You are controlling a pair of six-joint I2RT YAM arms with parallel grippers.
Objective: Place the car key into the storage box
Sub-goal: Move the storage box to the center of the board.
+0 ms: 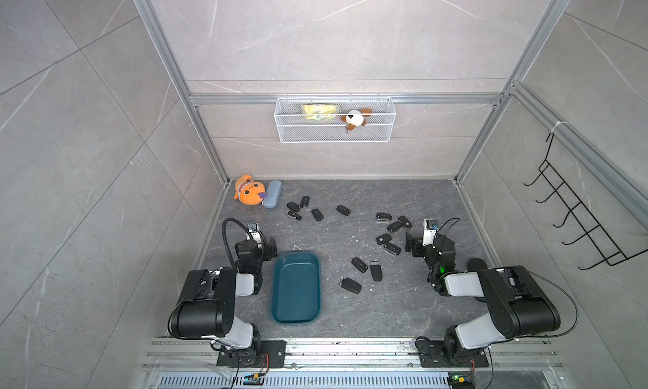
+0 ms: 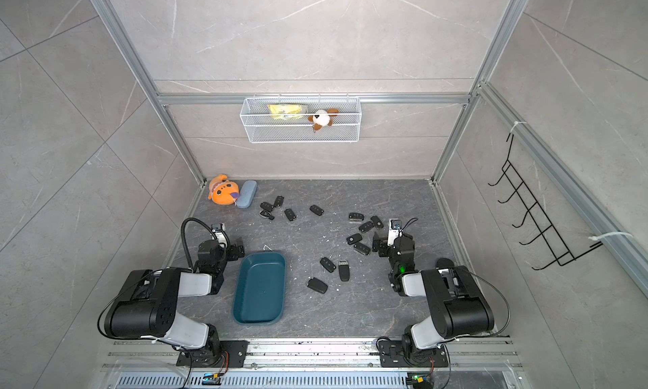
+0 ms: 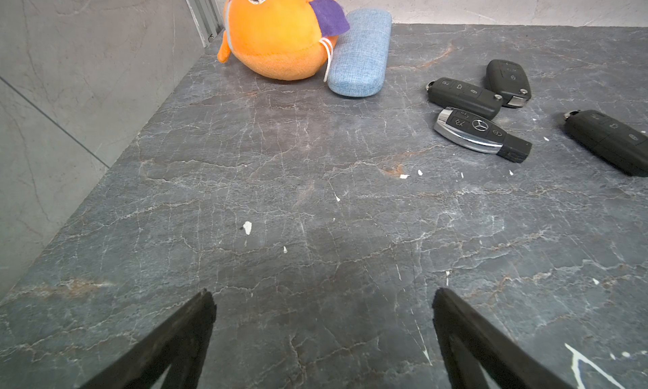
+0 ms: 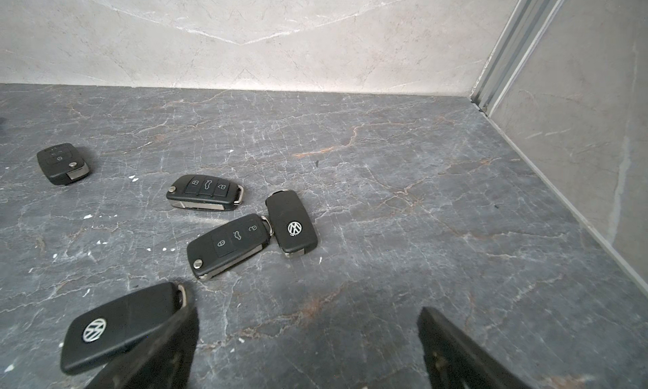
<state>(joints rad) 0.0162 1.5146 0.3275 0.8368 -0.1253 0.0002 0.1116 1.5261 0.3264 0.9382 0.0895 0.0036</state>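
Storage box (image 1: 296, 292), teal and empty, lower centre in a top view, beside left gripper (image 1: 270, 247), jaws apart; right gripper (image 4: 308, 317), jaws apart, nothing held; car key (image 4: 122, 326), lower left of right wrist view, just beside one jaw, long axis slanting up-right; right arm nearer.
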